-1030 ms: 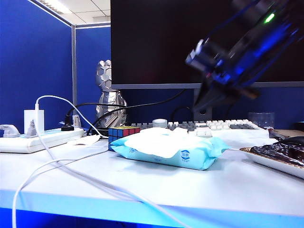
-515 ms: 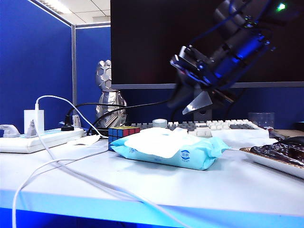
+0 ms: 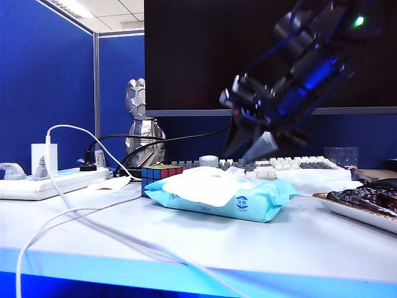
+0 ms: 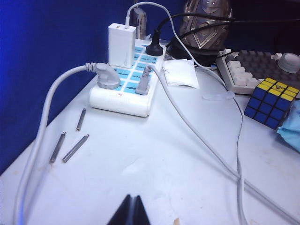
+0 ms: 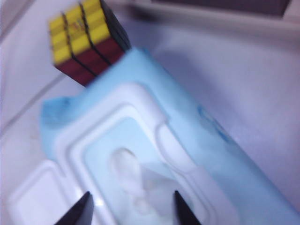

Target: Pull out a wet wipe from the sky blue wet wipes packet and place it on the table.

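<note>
Table (image 3: 298, 242) | packet (image 3: 217, 195) mid | right gripper (image 3: 249, 149) spread above | left gripper (image 4: 131, 212) closed

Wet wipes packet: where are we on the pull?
Done: the wet wipes packet has its flap open, with a wet wipe tuft showing in the opening. In hand: the right gripper hovers open above that tuft. Left: pinch, pull out, lay on the table. The left gripper sits shut near the power strip.
</note>
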Controlling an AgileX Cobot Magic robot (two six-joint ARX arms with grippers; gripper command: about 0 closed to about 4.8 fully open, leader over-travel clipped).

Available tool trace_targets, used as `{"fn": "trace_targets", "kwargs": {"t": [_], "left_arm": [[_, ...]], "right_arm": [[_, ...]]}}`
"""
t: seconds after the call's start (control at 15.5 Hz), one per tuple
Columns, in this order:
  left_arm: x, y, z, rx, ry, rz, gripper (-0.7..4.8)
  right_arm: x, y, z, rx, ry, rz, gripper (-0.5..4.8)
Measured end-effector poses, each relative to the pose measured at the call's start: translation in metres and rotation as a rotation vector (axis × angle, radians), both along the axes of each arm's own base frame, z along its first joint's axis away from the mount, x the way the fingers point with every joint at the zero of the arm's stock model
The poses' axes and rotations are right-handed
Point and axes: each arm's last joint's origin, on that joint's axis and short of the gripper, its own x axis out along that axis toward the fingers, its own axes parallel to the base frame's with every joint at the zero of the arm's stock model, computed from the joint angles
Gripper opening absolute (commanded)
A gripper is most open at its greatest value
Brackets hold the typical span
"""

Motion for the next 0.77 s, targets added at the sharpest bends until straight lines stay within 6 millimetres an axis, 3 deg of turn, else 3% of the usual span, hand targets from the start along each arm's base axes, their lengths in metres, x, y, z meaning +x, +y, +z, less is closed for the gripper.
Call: {"fn": "trace_targets", "kwargs": {"t": [0.19, 0.58, 0.64, 0.77], "left_arm": [[0.0, 0.0, 0.0, 0.0, 0.0, 0.0, -0.01], [0.0, 0.0, 0.0, 0.0, 0.0, 0.0, -0.01], [0.0, 0.0, 0.0, 0.0, 0.0, 0.0, -0.01], [0.0, 0.0, 0.0, 0.0, 0.0, 0.0, -0.01]], "right_arm": [[0.002, 0.003, -0.015, -0.018, 0.047, 0.0, 2.2], [0.011, 0.013, -0.022, -0.02, 0.059, 0.009, 1.96], [0.012, 0.013, -0.022, -0.021, 0.057, 0.008, 1.21], [0.012, 0.015, -0.024, -0.032, 0.062, -0.007, 0.51]]}}
